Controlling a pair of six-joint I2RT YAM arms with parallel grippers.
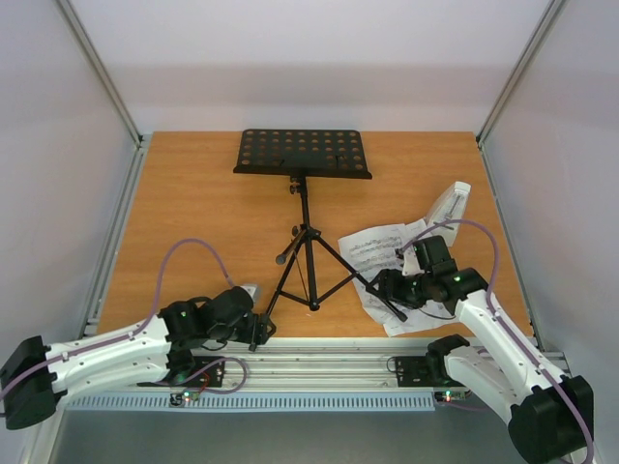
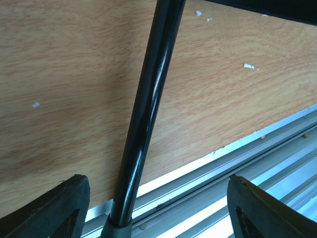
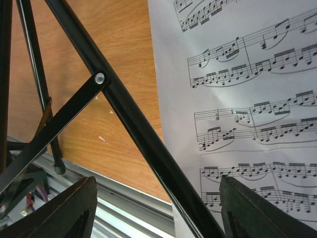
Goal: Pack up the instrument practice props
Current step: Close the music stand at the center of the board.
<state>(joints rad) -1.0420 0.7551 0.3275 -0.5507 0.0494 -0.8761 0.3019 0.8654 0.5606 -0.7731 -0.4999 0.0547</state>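
I am holding the left gripper (image 2: pixel 158 208) and right gripper (image 3: pixel 158 210) open, astride legs of the music stand (image 1: pixel 302 155) by the near edge of the worktop (image 1: pixel 193 213). Sheet music (image 1: pixel 372 246) and metronome (image 1: pixel 450 205) are lying rightward; nothing packed yet.

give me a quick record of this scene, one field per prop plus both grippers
music stand: upright mid-table on its tripod, perforated desk at the top
sheet music: white printed pages lying right of the stand
metronome: beyond the pages, near the right edge of the table
left gripper: open, fingers either side of the left leg, not closed on it
right gripper: open, straddling the right leg, which crosses the pages' edge
packed so far: nothing visibly
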